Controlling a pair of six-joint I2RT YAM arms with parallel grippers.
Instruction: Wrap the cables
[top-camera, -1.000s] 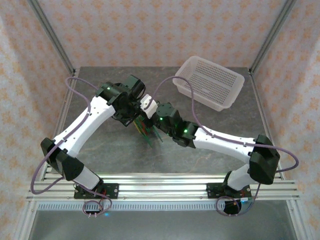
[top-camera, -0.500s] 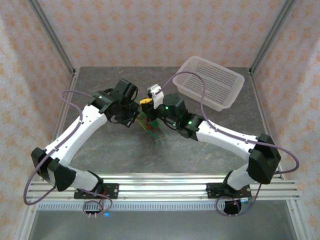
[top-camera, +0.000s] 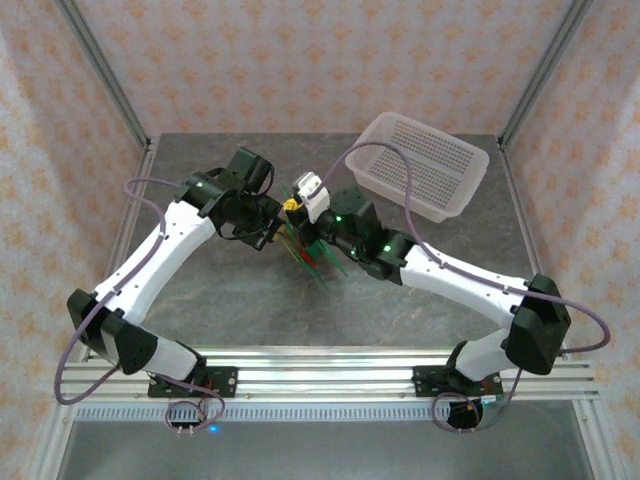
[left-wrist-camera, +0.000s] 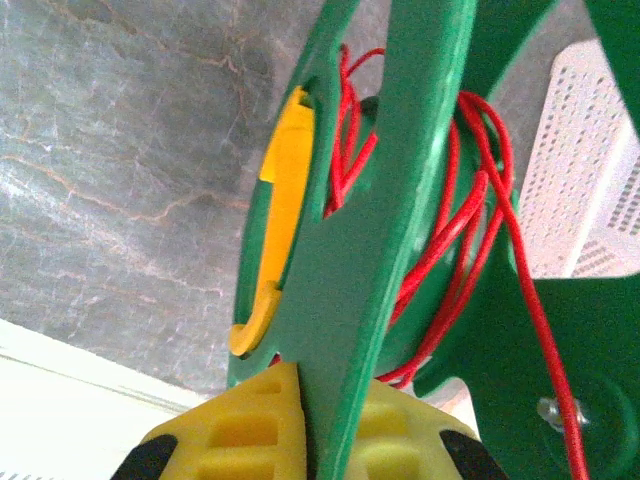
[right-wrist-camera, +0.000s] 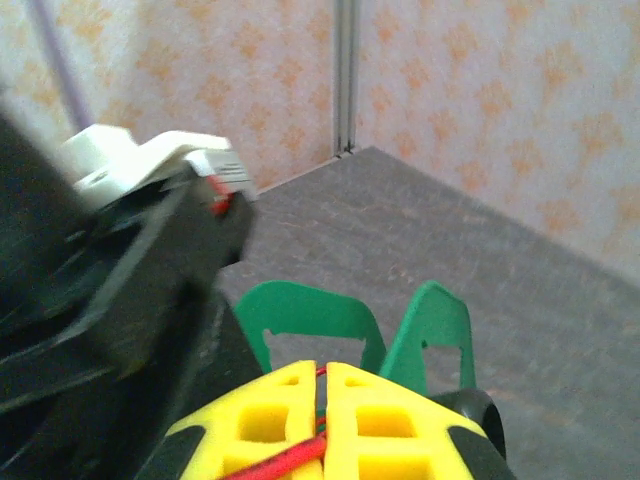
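Note:
A green reel (left-wrist-camera: 400, 200) with a yellow insert (left-wrist-camera: 285, 200) carries turns of thin red cable (left-wrist-camera: 470, 230). My left gripper (left-wrist-camera: 320, 390) is shut on the edge of one green flange, and its yellow fingers (left-wrist-camera: 250, 420) press on both sides. The top view has the reel (top-camera: 308, 252) at the table's middle, with the left gripper (top-camera: 276, 226) on its left. My right gripper (right-wrist-camera: 322, 375) is shut on a strand of the red cable (right-wrist-camera: 290, 458), just above the green flanges (right-wrist-camera: 300, 305). From above, the right gripper (top-camera: 293, 205) sits over the reel's far side.
A white perforated basket (top-camera: 452, 205) stands at the back right of the grey table (top-camera: 200, 300). Grey-purple cords (top-camera: 390, 185) arch off both arms. The left arm's dark wrist (right-wrist-camera: 120, 290) sits close beside the right gripper. Frame posts rise at the far corners.
The right arm has barely moved, keeping its gripper over the reel's far side. The left wrist has drawn slightly back and left. Both grippers stay shut.

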